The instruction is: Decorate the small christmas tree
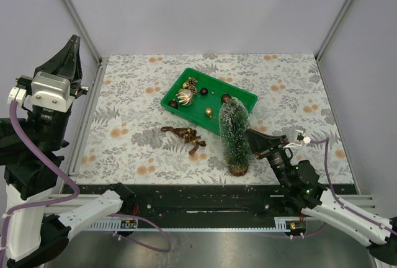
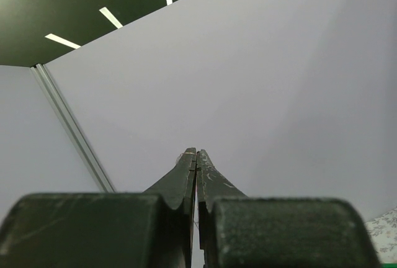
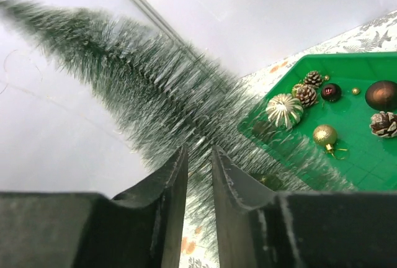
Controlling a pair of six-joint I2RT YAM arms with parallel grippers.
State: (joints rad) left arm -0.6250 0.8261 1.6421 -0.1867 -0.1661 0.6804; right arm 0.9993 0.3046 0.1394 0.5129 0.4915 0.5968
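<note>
**Tree upright near the front edge, right jaws parting around its bristles**

The patterned table (image 1: 124, 125) carries everything. The small christmas tree (image 1: 234, 134) stands upright on its wooden base (image 1: 238, 169) close to the near edge, right of centre. From above, its tip overlaps the near right side of the green tray (image 1: 174, 86), which sits diagonally toward the far middle. A brown ribbon (image 1: 186, 136) lies on the table just left of the tree. In the tray are a striped gold ball (image 3: 284, 110), pine cones (image 3: 305, 94), a gold bauble (image 3: 324, 135) and some dark baubles.

The right gripper (image 3: 198, 153) is about halfway up the tree's right flank, jaws a narrow slot apart with bristles in the slot. Nothing firm appears pinched. The left gripper (image 2: 196, 152) is raised beyond the left edge, jaws pressed together on nothing.

The step looks like getting ready to grasp the standing tree. To do it well, widen the jaws until the bristles fit between them. Then move in straight along the fingers, because a sideways drag could snag the bristles and tip the tree. Keep the wrist clear of the base.
</note>
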